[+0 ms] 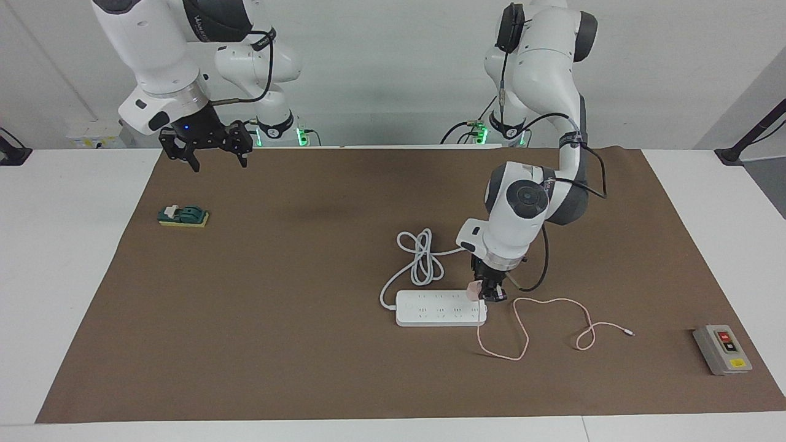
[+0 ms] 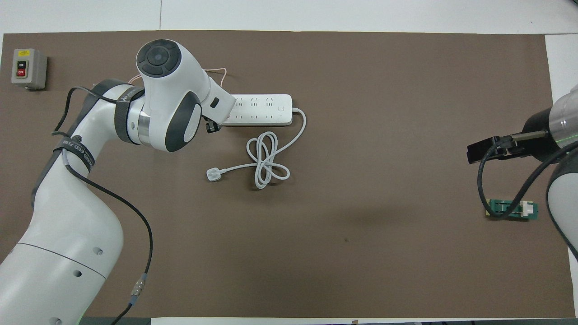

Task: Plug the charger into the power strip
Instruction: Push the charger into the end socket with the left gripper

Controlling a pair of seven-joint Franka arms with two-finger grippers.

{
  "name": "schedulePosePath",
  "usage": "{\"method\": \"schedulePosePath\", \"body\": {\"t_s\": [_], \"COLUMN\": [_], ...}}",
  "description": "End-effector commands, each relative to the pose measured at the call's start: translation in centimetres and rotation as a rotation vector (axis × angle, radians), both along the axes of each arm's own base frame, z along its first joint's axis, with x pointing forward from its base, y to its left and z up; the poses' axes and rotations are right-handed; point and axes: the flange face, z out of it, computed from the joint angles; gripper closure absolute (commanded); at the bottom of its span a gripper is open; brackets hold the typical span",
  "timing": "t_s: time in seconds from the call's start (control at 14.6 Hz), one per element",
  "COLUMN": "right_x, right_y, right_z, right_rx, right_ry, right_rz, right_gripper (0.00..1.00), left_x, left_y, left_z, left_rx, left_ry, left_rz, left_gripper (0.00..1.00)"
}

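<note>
Landmark: power strip (image 1: 440,307), flat on brown mat (image 1: 307,344), lying lengthwise along the table, toward L arm's end.

L gripper (image 1: 489,293): low over strip's end toward L arm's end, pointing down. Jaws partly closed, pinching the charger (image 1: 473,290). Charger is a small pink cube, sitting at the strip's top edge at that end; cannot tell whether prongs are seated in an outlet. In overhead view L arm's wrist covers charger and gripper.

Charger cable (image 1: 540,319): thin, pink, runs from charger in loose loops on mat, away from strip toward L arm's end; free tip lies on mat, well apart from strip.

Strip cord (image 2: 266,158): thick, white, leaves strip's end toward R arm's end, coiled on mat nearer robots than strip; white plug (image 2: 213,174) at its end, unplugged.

R gripper (image 1: 209,147): waits, raised, well apart from strip at R arm's end of table. Jaws spread, holding nothing.

Other items: grey button box (image 1: 722,349), well apart from strip, toward L arm's end; green block (image 1: 183,216), well apart, toward R arm's end.
</note>
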Motion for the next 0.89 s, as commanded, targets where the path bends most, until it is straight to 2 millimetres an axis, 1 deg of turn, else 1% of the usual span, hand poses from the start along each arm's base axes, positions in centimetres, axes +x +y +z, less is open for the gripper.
{"method": "schedulePosePath", "body": {"t_s": [0.0, 0.21, 0.27, 0.34, 0.41, 0.62, 0.69, 0.76, 0.82], "right_x": [-0.5, -0.5, -0.5, -0.5, -0.5, -0.5, -0.5, -0.5, -0.5], "right_y": [-0.2, -0.2, -0.2, -0.2, -0.2, -0.2, -0.2, -0.2, -0.2], "right_z": [0.3, 0.3, 0.3, 0.3, 0.3, 0.4, 0.3, 0.3, 0.4], "right_rx": [0.008, 0.008, 0.008, 0.008, 0.008, 0.008, 0.008, 0.008, 0.008], "right_ry": [0.007, 0.007, 0.007, 0.007, 0.007, 0.006, 0.007, 0.007, 0.006], "right_rz": [-0.021, -0.022, -0.021, -0.02, -0.02, -0.022, -0.022, -0.021, -0.022], "right_gripper": [0.0, 0.0, 0.0, 0.0, 0.0, 0.0, 0.0, 0.0, 0.0], "left_x": [-1.2, -1.6, -1.4, -1.7, -1.8, -1.8, -1.7, -1.6, -1.6], "left_y": [-0.1, 0.1, 0.0, -0.3, -0.8, -1.1, -0.9, -0.7, -0.8], "left_z": [-2.8, -3.5, -3.4, -3.9, -3.9, -4.5, -4.7, -5.0, -5.8], "left_rx": [0.023, 0.027, 0.018, 0.012, 0.011, 0.016, 0.025, 0.041, 0.047], "left_ry": [0.03, 0.034, 0.006, -0.01, -0.02, -0.025, -0.026, -0.021, -0.011], "left_rz": [-0.026, -0.027, -0.029, -0.041, -0.051, -0.059, -0.065, -0.071, -0.075], "left_gripper": [1.0, 1.0, 1.0, 1.0, 1.0, 1.0, 1.0, 1.0, 1.0]}}
